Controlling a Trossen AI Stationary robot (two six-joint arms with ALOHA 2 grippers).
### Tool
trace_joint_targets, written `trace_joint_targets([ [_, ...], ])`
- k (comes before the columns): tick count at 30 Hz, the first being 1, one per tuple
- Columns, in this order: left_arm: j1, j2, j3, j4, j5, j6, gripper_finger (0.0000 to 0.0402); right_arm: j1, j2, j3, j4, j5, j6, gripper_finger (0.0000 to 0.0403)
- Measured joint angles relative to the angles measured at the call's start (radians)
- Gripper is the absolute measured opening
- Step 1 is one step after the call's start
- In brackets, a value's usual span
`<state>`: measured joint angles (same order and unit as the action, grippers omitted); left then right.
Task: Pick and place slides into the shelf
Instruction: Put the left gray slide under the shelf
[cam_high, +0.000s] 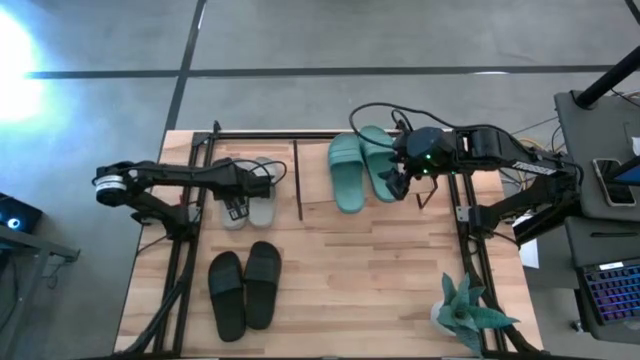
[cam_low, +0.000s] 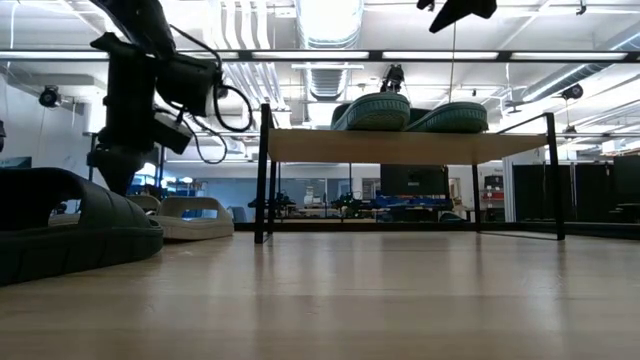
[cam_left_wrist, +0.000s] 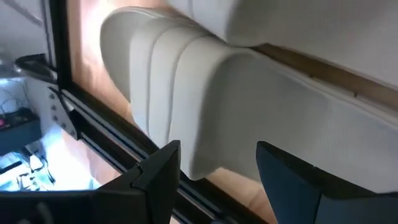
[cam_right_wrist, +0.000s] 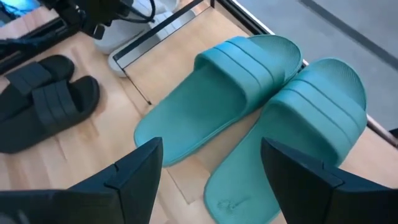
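Teal slides lay on shelf, no legible marking; right jaws open, empty at their 3 o'clock; left jaws open over grey slides.

Both arms are black, built of slim tube links and bulkier joint housings. The left arm carries a white ring around its shoulder-end joint at 9 o'clock. The right arm shows a small green light on its wrist housing, and loose black cables loop off it. Each gripper has two flat, dark, wedge-shaped fingers.
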<state>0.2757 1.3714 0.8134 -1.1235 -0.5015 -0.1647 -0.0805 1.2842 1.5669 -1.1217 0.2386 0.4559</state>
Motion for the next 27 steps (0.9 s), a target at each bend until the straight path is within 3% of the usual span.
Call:
trace_joint_targets([
  [4, 0.013, 0.019, -0.001, 0.009, 0.073, 0.048, 0.0196, -0.013, 0.0, 0.0, -0.002, 0.0, 0.039, 0.0263],
  [9, 0.013, 0.059, -0.003, 0.083, 0.072, 0.049, 0.0196, -0.035, 0.0, 0.0, -0.003, 0.002, 0.072, 0.0263],
  [15, 0.013, 0.122, -0.001, 0.082, -0.121, 0.051, 0.0196, -0.055, 0.0, 0.0, -0.001, 0.028, 0.127, 0.0263],
  [20, 0.013, 0.161, -0.003, 0.109, -0.082, 0.093, 0.0196, -0.057, 0.0, 0.0, 0.0, 0.029, 0.167, 0.0263],
  [27, 0.013, 0.218, -0.004, 0.147, -0.148, 0.093, 0.0196, -0.058, 0.0, 0.0, 0.001, 0.055, 0.184, 0.0263],
])
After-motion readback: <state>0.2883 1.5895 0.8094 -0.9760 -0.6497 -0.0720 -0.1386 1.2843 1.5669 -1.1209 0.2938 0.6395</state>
